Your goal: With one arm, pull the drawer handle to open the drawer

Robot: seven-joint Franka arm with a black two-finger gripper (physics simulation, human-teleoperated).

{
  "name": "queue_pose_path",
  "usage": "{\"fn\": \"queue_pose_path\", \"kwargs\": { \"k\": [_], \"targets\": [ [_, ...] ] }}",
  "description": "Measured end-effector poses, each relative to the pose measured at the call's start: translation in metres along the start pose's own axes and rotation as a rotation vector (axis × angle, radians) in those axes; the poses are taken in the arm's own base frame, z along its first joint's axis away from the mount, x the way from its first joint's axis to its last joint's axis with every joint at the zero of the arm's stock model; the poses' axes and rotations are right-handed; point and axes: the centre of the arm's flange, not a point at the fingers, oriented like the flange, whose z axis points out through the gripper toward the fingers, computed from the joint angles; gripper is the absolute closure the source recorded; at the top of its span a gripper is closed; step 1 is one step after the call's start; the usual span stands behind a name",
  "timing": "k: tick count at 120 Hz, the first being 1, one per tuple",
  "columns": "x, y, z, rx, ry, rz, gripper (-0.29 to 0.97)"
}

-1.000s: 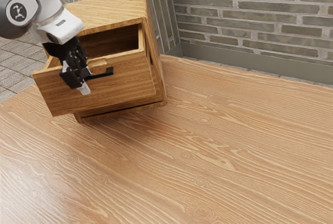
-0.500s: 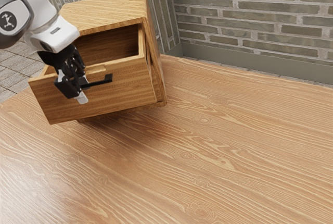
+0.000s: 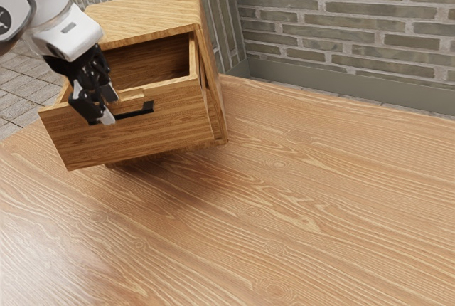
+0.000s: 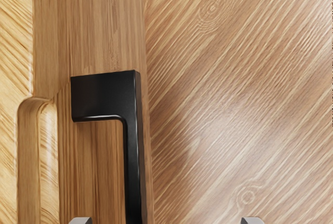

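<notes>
At the far left of the table, a box-shaped cabinet of honey-coloured wood w/ straight grain stands in front of a grey brick wall. The tabletop is smooth, glossy wood w/ wavy grain and knots. The drawer is pulled well out toward the near left. Its flat front is clear of the cabinet's face and its hollow inside is open to view. The front has a shallow, round-cornered recess at its top edge. The handle is a thin matte-black bar w/ a square bend, standing off the front approx. at its middle. The black gripper is at the handle's left end. Wrist view: jaws apart, grey fingertips either side of the handle, w/ gaps between.
</notes>
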Motion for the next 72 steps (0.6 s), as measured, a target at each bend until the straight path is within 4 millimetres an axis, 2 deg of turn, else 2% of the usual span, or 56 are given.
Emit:
{"fn": "queue_pose_path", "kwargs": {
  "k": [24,43,54,72],
  "targets": [
    [0.008,0.024,-0.045,0.072,0.035,0.028,0.29],
    [0.002,0.045,-0.08,0.111,0.063,0.033,0.14],
    [0.002,0.057,-0.09,0.106,0.07,0.045,0.09],
    [0.015,0.072,-0.09,0.075,0.069,0.081,0.05]
  ]
}}
